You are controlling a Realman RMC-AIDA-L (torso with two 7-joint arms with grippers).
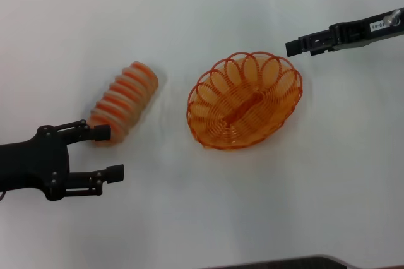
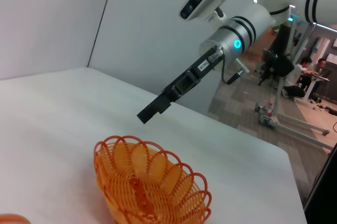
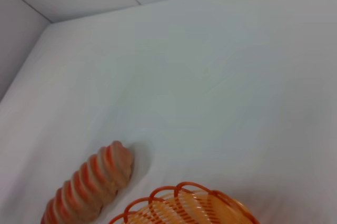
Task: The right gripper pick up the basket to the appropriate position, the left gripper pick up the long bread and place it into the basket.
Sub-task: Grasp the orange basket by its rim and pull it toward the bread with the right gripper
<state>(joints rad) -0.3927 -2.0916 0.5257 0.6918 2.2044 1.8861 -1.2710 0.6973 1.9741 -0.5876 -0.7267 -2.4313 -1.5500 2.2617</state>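
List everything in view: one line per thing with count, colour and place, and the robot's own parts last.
basket: 1, orange wire, oval with looped rim, empty, on the table right of centre in the head view.
long bread: 1, tan with orange stripes, lying on the table to the basket's left, apart from it.
table: 1, white, under everything.
left hand: 1, plain black, fingers open, low on the left, one fingertip at the near end of the bread, nothing held.
right hand: 1, black with a small white label, on a silver-white arm with a glowing blue-green ring, in the air beside the basket's far right rim, not touching it.
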